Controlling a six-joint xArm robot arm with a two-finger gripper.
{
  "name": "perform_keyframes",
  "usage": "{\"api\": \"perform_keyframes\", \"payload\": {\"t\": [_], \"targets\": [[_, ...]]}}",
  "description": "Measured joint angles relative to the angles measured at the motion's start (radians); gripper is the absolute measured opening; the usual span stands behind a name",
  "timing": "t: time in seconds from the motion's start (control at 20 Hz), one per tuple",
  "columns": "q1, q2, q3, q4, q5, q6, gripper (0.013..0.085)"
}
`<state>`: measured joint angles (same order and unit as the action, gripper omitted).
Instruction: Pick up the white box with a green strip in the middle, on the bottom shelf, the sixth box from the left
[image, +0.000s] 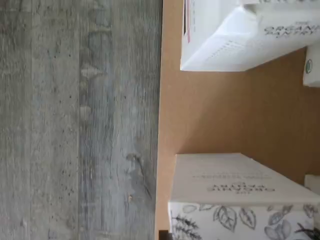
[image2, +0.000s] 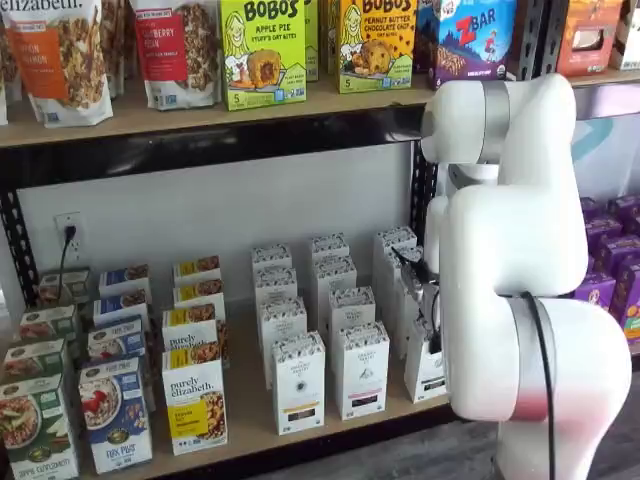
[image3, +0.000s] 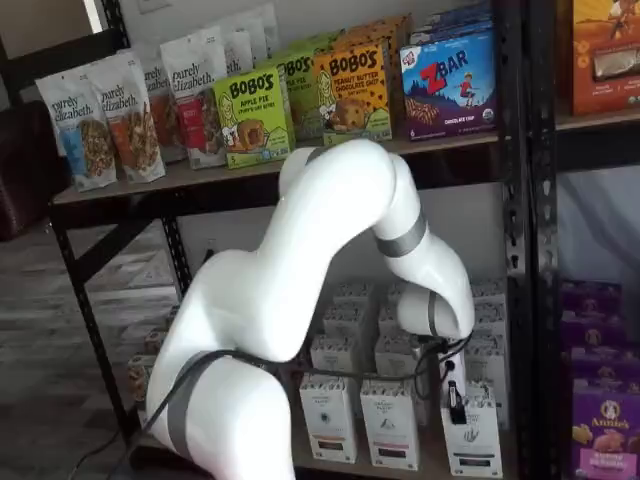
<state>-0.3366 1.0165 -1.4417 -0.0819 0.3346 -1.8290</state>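
Note:
The white box stands at the front right of the bottom shelf, half hidden by my arm. It also shows in a shelf view. My gripper is down around it; only a black finger shows, side-on, so I cannot tell whether it is open or shut. The wrist view shows the shelf board with two white cartons, one with a pink strip and one with a leaf-patterned band. I cannot tell which of them is the target.
Like white cartons stand in rows left of the target. Purely Elizabeth boxes stand further left and purple boxes to the right. A higher board holds snack bags and Bobo's boxes. Grey wood floor lies below.

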Motion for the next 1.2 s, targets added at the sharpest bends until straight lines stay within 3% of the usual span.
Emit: {"api": "perform_keyframes", "payload": {"t": [0.2, 0.35, 0.7, 0.8, 0.85, 1.0, 1.05, 1.2], "targets": [[-0.002, -0.023, 0.05, -0.027, -0.033, 0.023, 0.053], [-0.009, -0.057, 0.118, -0.075, -0.073, 0.063, 0.053], [-0.045, -0.212, 0.397, -0.385, -0.187, 0.335, 0.053], [-0.049, -0.265, 0.481, -0.446, -0.206, 0.393, 0.053], [-0.046, -0.297, 0.529, -0.45, -0.214, 0.4, 0.053], [-0.032, -0.398, 0.667, -0.426, -0.24, 0.392, 0.053], [-0.022, -0.434, 0.715, -0.374, -0.252, 0.351, 0.053], [0.046, -0.571, 0.864, -0.056, -0.272, 0.102, 0.053]]}}
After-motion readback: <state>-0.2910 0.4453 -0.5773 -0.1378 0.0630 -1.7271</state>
